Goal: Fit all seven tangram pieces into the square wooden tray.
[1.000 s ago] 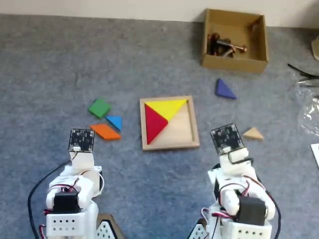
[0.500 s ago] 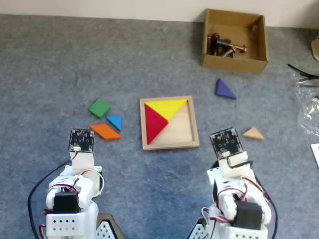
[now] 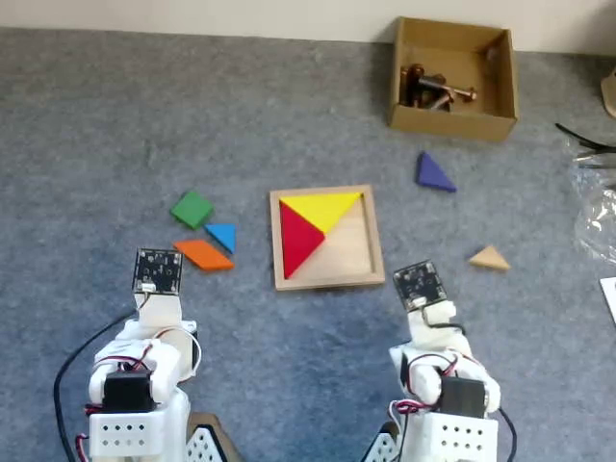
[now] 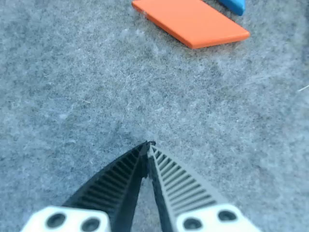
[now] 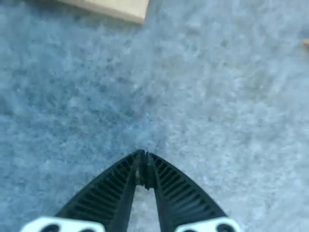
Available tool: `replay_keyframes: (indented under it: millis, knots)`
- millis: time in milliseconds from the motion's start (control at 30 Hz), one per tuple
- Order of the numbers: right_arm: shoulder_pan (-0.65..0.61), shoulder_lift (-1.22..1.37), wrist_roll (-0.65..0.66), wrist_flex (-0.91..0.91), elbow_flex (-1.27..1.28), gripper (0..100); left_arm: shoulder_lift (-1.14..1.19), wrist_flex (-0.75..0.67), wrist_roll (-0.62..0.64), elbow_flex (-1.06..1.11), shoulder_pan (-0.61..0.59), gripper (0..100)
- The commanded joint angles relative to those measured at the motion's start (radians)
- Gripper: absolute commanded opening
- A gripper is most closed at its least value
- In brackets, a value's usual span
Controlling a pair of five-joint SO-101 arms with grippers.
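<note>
- left gripper (image 4: pixel 148 145), lower left of the high view: jaws pressed together, nothing in them. Driven down like that, it would only shove a piece across the grey felt mat (image 3: pixel 96 115).
- right gripper (image 5: pixel 143 166), lower middle-right: also closed and empty, close to the tray's near right corner. A careless swing could knock the tray and unseat what's in it.
- flat orange wooden parallelogram (image 3: pixel 203 254), just beyond the left gripper: thin and flush on the felt, so fingers will likely skate over it (no edge to bite).
- small blue wooden triangle (image 3: pixel 221 235), just beside the orange one (can't tell if they touch): grabbing either may drag the other.
- small tan wooden triangle (image 3: pixel 490 258), right of the tray: low profile, so the same slip risk.
- square wooden tray (image 3: pixel 327 281), centre: large red wooden triangle (image 3: pixel 296 239) and large yellow wooden triangle (image 3: pixel 322 209) sit at left and top, leaving the lower right free. Five pieces are still out, and one dropped at the wrong rotation will ride up on the rim.
- green wooden square (image 3: pixel 192 208), above the blue one: easily nudged while its neighbours are worked.
- purple wooden triangle (image 3: pixel 434 173), upper right near the open cardboard box (image 3: pixel 452 123): the longest reach, so the grip is probably weakest there.
</note>
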Motion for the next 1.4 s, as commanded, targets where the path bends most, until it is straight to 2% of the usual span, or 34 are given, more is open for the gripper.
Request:
replay_keyframes:
  millis: [0, 100, 300, 467, 767, 933, 1000, 1100, 1367]
  knots:
    - [-0.005, -0.004, 0.002, -0.047, 0.036, 0.4, -0.005, 0.008, -0.005, 0.022, -0.008, 1]
    - [-0.004, -0.004, -0.002, -0.071, 0.105, 0.4, -0.005, 0.008, -0.003, 0.022, -0.008, 1]
    - [-0.008, -0.004, -0.141, -0.097, 0.137, 0.6, -0.005, 0.008, -0.003, 0.022, -0.008, 1]
    - [-0.008, -0.004, -0.143, -0.097, 0.137, 0.6, -0.005, 0.002, -0.008, 0.022, -0.012, 1]
    - [-0.027, -0.004, -0.146, -0.097, 0.134, 0.6, -0.005, -0.160, -0.015, 0.019, -0.015, 1]
    - [-0.113, -0.004, -0.146, -0.097, 0.134, 0.5, -0.005, -0.196, -0.218, 0.018, -0.016, 1]
    - [-0.168, -0.004, -0.147, -0.097, 0.134, 0.5, -0.005, -0.196, -0.252, 0.018, -0.016, 1]
    - [-0.179, -0.004, -0.143, -0.097, 0.136, 0.5, -0.005, -0.189, -0.255, -0.002, -0.018, 1]
    - [-0.180, -0.004, -0.140, -0.105, 0.136, 0.5, -0.005, -0.195, -0.256, -0.145, -0.226, 1]
